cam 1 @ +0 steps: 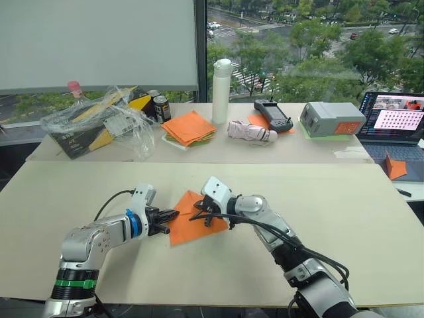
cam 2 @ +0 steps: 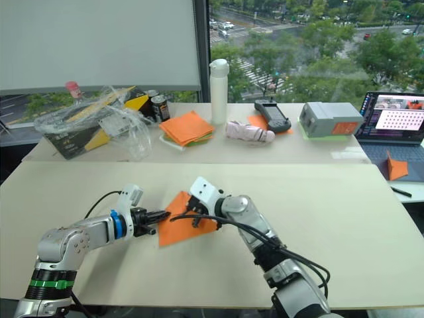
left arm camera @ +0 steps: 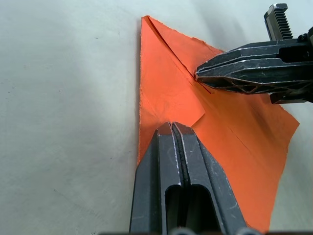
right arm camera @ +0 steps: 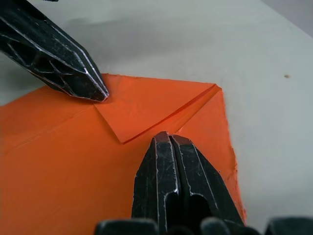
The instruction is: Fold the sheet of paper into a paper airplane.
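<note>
Table (cam 1: 344, 218) work was barely started: one corner folded on the sheet of paper (cam 1: 189, 228), left gripper (cam 1: 173, 214) and right gripper (cam 1: 202, 215) fingers closed, pinning it, most folds left.

High-rise office or lab: pale work surface (cam 1: 344, 218), open laptop (cam 1: 396, 119), window (cam 1: 311, 46) overlooking treetops and streets below.

Soft daylight is coming through the window (cam 1: 311, 46) behind, lighting the table (cam 1: 344, 218) evenly. Shadows are lying faint. Wrist views are staying sharp on the paper (left arm camera: 234, 132), with fingers slightly glinting.
</note>
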Motion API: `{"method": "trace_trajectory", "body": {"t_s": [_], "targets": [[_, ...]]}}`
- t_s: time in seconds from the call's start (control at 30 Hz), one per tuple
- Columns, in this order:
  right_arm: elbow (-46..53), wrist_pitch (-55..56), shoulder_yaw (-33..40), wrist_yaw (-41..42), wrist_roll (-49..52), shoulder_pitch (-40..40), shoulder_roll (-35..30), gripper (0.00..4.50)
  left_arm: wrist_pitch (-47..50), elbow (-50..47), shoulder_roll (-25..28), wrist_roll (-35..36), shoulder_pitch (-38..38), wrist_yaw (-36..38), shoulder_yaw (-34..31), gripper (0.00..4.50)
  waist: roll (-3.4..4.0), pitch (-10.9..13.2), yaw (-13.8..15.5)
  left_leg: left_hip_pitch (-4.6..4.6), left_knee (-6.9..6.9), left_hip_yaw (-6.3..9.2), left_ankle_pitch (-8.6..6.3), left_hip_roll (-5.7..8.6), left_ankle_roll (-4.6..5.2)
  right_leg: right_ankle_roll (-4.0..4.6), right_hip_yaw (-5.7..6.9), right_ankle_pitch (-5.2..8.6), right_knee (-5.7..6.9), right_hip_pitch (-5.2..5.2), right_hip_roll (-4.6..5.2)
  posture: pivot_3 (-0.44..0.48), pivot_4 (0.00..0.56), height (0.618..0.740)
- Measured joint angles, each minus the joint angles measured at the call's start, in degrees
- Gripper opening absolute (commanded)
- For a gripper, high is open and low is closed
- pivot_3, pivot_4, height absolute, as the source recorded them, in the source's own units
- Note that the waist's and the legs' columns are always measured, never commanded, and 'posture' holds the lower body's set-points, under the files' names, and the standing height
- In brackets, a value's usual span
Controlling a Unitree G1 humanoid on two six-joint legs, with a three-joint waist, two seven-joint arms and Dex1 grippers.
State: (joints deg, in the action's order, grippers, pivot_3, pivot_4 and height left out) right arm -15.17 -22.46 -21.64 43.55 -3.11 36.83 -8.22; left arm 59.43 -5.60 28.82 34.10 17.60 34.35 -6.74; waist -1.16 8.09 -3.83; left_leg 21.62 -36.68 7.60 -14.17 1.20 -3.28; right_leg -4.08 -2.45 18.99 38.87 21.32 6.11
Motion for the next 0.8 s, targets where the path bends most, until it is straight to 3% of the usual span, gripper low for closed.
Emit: {"method": "trace_trajectory", "body": {"t_s": [0.33, 0.63, 0.8], "targets": [[1.15, -2.42, 5.11, 1.73, 3.53, 4.54, -4.85, 0.00, -0.03, 0.03, 0.00, -0.01, 0.04, 0.04, 0.13, 0.02, 0.00, 0.00, 0.11, 0.00, 0.00, 0.00, 0.00, 0.01, 0.00, 0.00, 0.01, 0.00, -0.04, -0.01, 0.00, 0.000, 0.150, 0.740], [-7.21, 5.41, 4.32, 5.32, 1.39, 4.96, -12.16, 0.00, -0.13, 0.10, 0.01, -0.01, 0.04, 0.13, 0.20, 0.02, -0.01, 0.00, 0.07, 0.01, 0.00, -0.05, 0.00, 0.00, 0.01, 0.00, 0.00, 0.00, -0.11, -0.04, 0.00, 0.000, 0.150, 0.740], [-9.45, 9.69, 3.70, 6.78, -0.11, 4.71, -12.78, 0.00, -0.12, 0.12, 0.03, -0.03, 0.03, 0.13, 0.21, 0.02, -0.01, 0.00, 0.05, 0.00, 0.00, -0.05, 0.00, 0.00, 0.01, 0.00, 0.00, 0.00, -0.11, -0.07, 0.00, 0.000, 0.150, 0.740]]}}
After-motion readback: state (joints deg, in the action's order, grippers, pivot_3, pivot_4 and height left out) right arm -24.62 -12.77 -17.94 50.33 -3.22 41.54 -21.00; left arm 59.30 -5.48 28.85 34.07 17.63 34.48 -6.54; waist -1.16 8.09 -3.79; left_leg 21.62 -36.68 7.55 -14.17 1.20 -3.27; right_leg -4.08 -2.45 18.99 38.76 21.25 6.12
